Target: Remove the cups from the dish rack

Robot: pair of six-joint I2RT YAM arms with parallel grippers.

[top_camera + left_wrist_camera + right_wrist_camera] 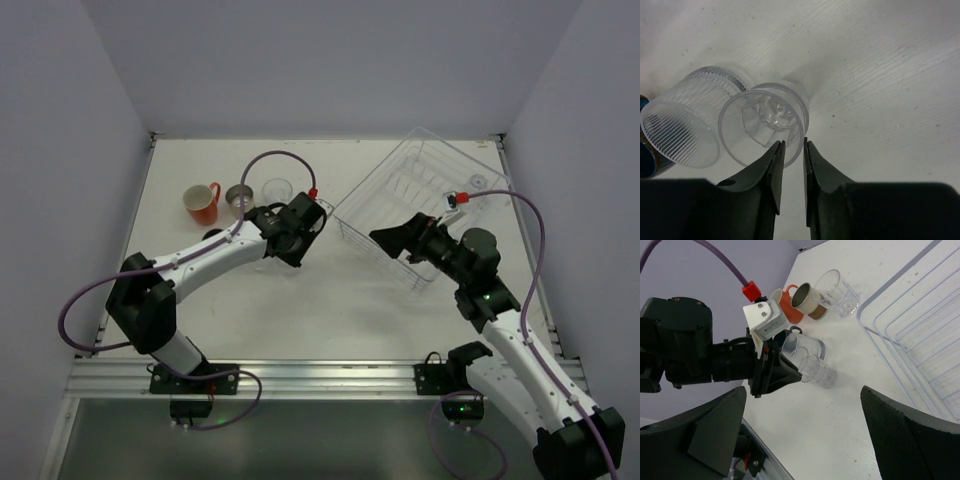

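My left end effector (792,150) has its jaws narrowly parted at the rim of a clear tumbler (765,122) standing on the counter (880,75) outside the rack (420,195); I should open fully, then back straight off.

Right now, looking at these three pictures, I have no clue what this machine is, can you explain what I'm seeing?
Two white and black robot arms sit at the near edge of a white table. One picture looks down from above; the other two come from cameras on each wrist.

On the table stand an orange-red handled mug, a beige cup with a dark inside and a clear glass tumbler. The big clear plastic dish rack still has a clear cup in it.

The left end effector has its fingers slightly parted around the rim of a smooth clear tumbler, next to a ribbed clear tumbler. The right end effector is wide open, holding nothing.
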